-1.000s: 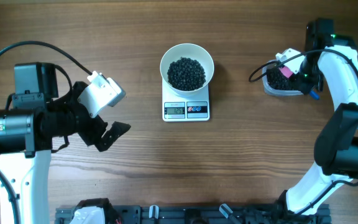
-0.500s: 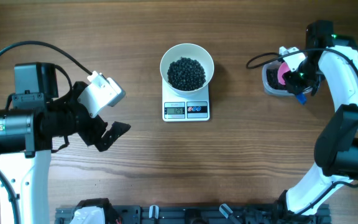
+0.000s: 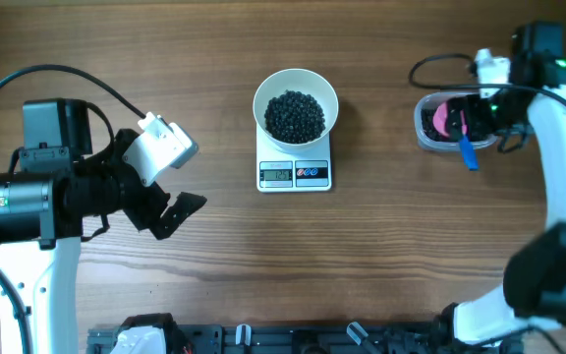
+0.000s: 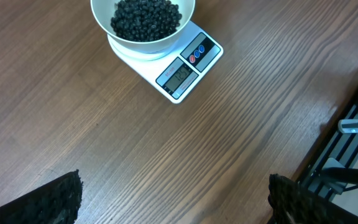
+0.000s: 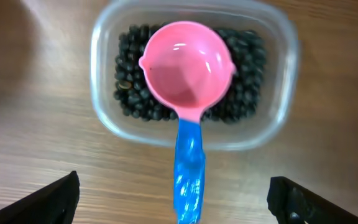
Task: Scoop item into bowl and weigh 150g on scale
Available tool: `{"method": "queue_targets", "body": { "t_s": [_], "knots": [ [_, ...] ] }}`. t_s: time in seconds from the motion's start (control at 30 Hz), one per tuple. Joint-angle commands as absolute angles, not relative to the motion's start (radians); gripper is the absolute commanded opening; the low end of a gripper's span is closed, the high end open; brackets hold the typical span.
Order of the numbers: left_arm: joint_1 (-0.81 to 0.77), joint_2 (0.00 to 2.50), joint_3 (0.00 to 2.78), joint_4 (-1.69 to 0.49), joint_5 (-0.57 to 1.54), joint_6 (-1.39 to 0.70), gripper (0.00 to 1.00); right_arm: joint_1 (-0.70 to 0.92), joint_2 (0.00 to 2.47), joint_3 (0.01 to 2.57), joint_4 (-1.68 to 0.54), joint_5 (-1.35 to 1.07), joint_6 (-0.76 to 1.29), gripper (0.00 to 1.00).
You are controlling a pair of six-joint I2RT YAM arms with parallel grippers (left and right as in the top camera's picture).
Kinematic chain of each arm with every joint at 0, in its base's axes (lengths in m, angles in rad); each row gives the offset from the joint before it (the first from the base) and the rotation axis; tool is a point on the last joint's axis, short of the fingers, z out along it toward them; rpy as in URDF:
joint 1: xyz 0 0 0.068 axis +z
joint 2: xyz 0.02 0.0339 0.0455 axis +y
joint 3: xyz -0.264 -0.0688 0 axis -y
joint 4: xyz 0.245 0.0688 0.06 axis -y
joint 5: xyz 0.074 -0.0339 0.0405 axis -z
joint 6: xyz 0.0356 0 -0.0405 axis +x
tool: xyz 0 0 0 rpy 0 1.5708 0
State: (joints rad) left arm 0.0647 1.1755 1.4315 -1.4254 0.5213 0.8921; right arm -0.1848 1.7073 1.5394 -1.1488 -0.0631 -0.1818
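Black grains (image 3: 295, 115) sat heaped in the white bowl (image 3: 263, 93) on the scale (image 3: 295, 175). The left gripper (image 4: 173, 199) and right gripper (image 5: 176, 202) both had fingers spread wide. The pink scoop (image 5: 188, 68) lay unheld in the clear tub (image 5: 101, 81).

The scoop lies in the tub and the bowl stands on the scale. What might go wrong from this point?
1. The scoop has its blue handle sticking out over the rim of the tub, beneath the open right fingers; a careless move may catch it and scatter beans.
2. The bowl is about as wide as the scale; a nudge may shift it and spoil the reading.
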Motion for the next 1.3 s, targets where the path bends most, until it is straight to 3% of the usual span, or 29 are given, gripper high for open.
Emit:
{"method": "queue_targets", "body": {
  "t_s": [0.0,0.07,0.2,0.3,0.43,0.6,0.67,0.83,0.97,1.27],
  "knots": [
    [0.061,1.178,1.427,-1.426,0.519,0.882,1.0,-0.212,1.52,1.539,-1.18,-0.125,0.306,1.0],
    [0.061,1.178,1.427,-1.426,0.519,0.882,1.0,-0.218,1.404,1.539,-1.217,-0.125,0.582,1.0],
    [0.061,1.178,1.427,-1.426,0.519,0.883,1.0,-0.217,1.228,1.537,-1.255,-0.113,0.946,1.0],
    [0.061,1.178,1.427,-1.426,0.519,0.882,1.0,-0.213,1.148,1.533,-1.289,-0.082,0.899,1.0],
    [0.061,1.178,1.427,-1.426,0.519,0.883,1.0,-0.213,1.05,1.404,-1.361,0.007,1.159,1.0],
    [0.061,1.178,1.427,-1.426,0.519,0.882,1.0,-0.213,0.886,1.13,-1.2,-0.076,1.196,1.0],
    [0.061,1.178,1.427,-1.426,0.519,0.883,1.0,-0.213,0.776,0.934,-0.989,-0.167,1.241,1.0],
    [0.061,1.178,1.427,-1.426,0.519,0.883,1.0,-0.213,0.669,0.721,-0.884,-0.199,1.313,0.96],
    [0.061,1.178,1.427,-1.426,0.519,0.883,1.0,-0.213,0.654,0.661,-0.83,-0.232,1.342,0.91],
    [0.061,1.178,1.427,-1.426,0.519,0.883,1.0,-0.214,0.67,0.655,-0.757,-0.244,1.361,0.97]
  ]
}}
